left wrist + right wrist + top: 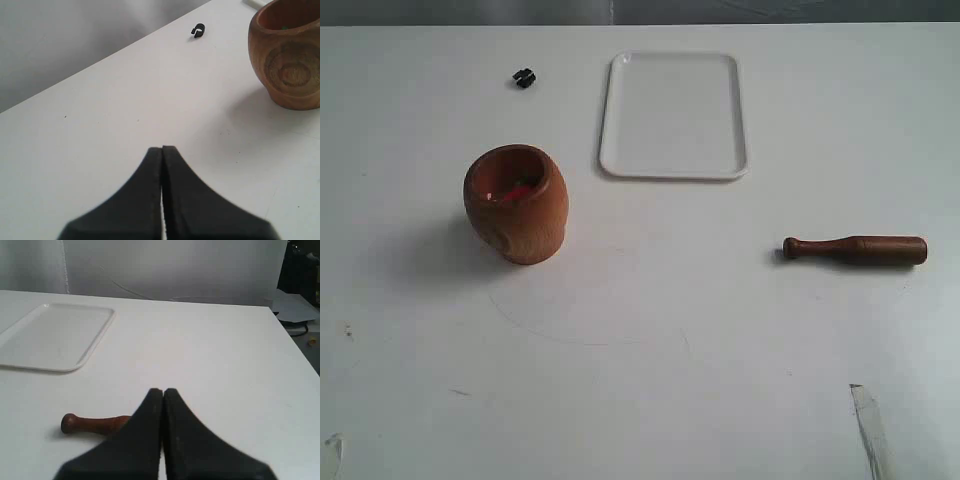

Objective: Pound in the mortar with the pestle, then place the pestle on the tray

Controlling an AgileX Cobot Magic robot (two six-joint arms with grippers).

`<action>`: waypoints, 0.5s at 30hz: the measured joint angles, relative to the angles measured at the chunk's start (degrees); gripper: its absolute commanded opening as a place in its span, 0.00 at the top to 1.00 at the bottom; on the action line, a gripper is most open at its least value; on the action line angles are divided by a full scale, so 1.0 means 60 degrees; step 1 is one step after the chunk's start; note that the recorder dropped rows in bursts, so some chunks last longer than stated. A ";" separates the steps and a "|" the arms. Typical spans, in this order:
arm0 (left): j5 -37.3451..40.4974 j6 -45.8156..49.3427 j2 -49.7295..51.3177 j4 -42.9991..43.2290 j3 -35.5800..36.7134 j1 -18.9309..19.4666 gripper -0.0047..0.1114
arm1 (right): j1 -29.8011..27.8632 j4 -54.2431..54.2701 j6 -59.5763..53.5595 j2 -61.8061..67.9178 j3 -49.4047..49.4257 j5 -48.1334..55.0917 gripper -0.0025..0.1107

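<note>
The orange-brown wooden mortar stands on the white table at the left, with reddish bits inside; it also shows in the left wrist view as the mortar. The dark brown pestle lies flat on the table at the right, knob end pointing left. The white tray sits at the back middle with nothing on it. My left gripper is shut on nothing, well short of the mortar. My right gripper is shut on nothing and partly hides the pestle. Neither gripper shows in the exterior view.
A small black clip lies on the table behind the mortar, also seen as the clip. A strip of tape is stuck near the front right. The table's right edge drops off beyond the pestle.
</note>
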 measured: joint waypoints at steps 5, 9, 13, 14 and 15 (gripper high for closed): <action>0.0000 0.0000 0.0000 0.0000 0.0000 0.0000 0.96 | 0.0000 0.0000 0.0000 0.0000 0.0000 0.0000 0.98; 0.0000 0.0000 0.0000 0.0000 0.0000 0.0000 0.96 | 0.0000 0.0000 0.0000 0.0000 0.0000 0.0000 0.98; 0.0000 0.0000 0.0000 0.0000 0.0000 0.0000 0.96 | 0.0000 -0.0092 -0.0037 0.0000 0.0000 -0.0028 0.98; 0.0000 0.0000 0.0000 0.0000 0.0000 0.0000 0.96 | 0.0000 -0.0156 -0.0065 0.0000 0.0000 -0.0128 0.98; 0.0000 0.0000 0.0000 0.0000 0.0000 0.0000 0.96 | 0.0000 -0.0217 -0.0069 0.0000 0.0000 -0.0324 0.98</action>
